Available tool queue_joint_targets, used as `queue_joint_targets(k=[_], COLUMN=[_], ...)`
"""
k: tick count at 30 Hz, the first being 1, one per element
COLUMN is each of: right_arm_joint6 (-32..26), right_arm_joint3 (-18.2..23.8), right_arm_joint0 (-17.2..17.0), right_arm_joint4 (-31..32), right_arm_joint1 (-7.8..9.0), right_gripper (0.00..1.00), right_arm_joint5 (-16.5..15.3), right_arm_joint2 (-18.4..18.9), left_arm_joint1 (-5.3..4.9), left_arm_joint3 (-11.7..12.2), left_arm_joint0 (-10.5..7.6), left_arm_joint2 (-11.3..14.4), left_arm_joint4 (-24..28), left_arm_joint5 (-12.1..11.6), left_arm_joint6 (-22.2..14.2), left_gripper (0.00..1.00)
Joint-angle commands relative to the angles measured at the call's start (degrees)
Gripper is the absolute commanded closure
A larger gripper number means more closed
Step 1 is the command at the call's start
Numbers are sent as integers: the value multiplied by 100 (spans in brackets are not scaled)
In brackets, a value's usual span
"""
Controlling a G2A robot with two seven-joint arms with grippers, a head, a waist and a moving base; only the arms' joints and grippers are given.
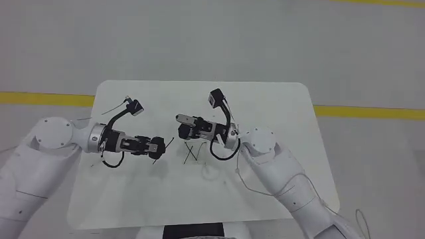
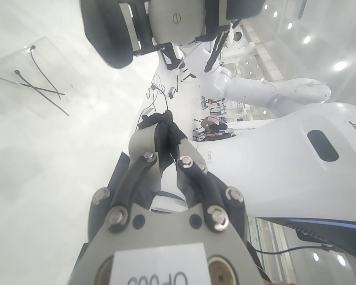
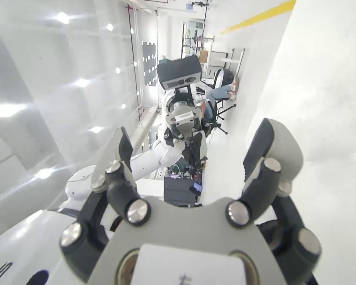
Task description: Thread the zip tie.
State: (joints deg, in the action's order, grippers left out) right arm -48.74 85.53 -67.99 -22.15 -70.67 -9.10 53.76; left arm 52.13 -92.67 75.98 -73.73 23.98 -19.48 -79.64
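My left gripper is shut on a thin black zip tie, which slants across its tip well above the white table. The held zip tie pokes out past the closed pads as a fine line. Facing it a short way off, my right gripper is open, with nothing between its wide-spread fingers. In the left wrist view the right gripper looms large with both black pads apart. The left gripper appears small and shut in the right wrist view.
Three loose black zip ties lie crossed on a clear flat sheet between the two grippers, near the table's middle. The table's front edge is close behind both arms.
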Motion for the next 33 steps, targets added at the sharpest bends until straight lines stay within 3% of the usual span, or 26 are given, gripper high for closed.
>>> queue_joint_targets(k=[1,6,16,20,33], right_arm_joint6=[-309,-791,-647,-709,-578], right_arm_joint3=[-136,-411,-332,-486,-375], right_arm_joint0=[17,73,36,64,-2], right_arm_joint4=[-112,-498,-473,-758,-595], right_arm_joint1=[0,-29,-41,-74,-72], right_gripper=[0,0,0,0,0], right_arm_joint5=[-76,-475,-394,-442,-298], right_arm_joint2=[-30,-83,-123,-158,-192], left_arm_joint1=[0,0,0,0,0], left_arm_joint3=[0,0,0,0,0], left_arm_joint0=[0,0,0,0,0], left_arm_joint2=[0,0,0,0,0], left_arm_joint4=[0,0,0,0,0], left_arm_joint5=[0,0,0,0,0], left_arm_joint6=[0,0,0,0,0], left_gripper=[100,100,100,100,100])
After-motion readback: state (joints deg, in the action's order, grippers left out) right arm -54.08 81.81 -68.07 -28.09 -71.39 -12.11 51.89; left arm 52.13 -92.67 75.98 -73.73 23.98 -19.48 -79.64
